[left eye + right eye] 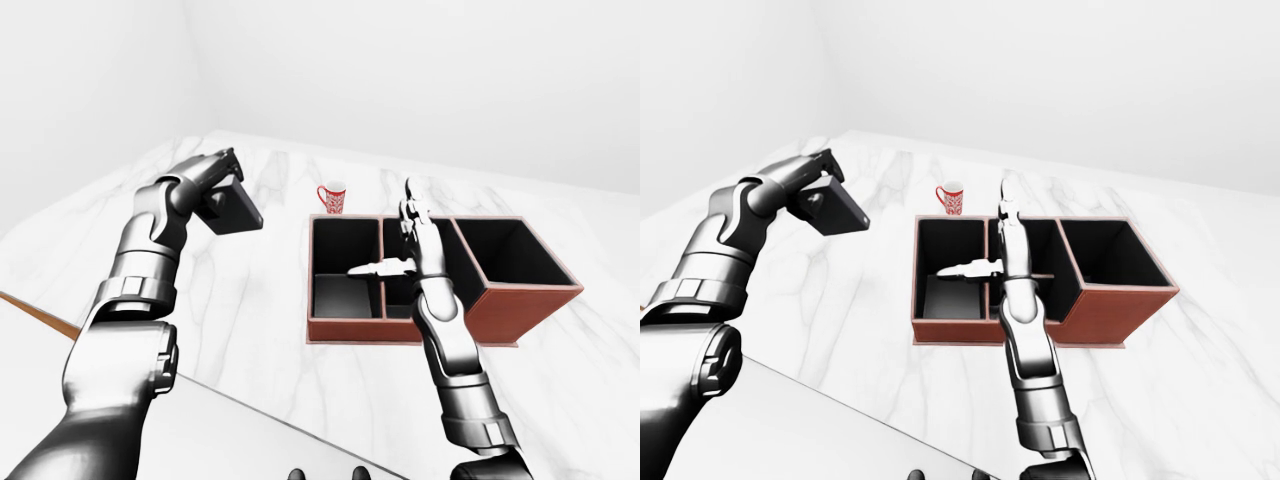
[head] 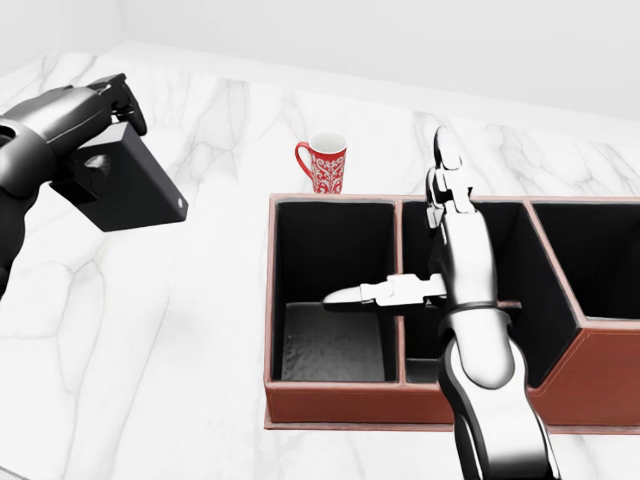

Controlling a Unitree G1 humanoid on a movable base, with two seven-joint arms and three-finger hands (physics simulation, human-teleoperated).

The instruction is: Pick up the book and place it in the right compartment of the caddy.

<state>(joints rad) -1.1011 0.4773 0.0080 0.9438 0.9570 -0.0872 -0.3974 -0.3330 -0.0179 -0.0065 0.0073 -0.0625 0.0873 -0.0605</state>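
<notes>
At ten o'clock in the head view, the left hand grips a black book, fingers closed round it, lifted clear of the white marble table. Toward four o'clock sits the brown caddy, and above its middle compartment the right hand hovers empty, fingers straight and thumb out sideways. A red mug stands at twelve o'clock, just beyond the caddy.

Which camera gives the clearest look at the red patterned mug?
The head view: the red patterned mug appears largest there, handle and white pattern readable. Both eye views show it only as a small red cup above the brown caddy.
</notes>
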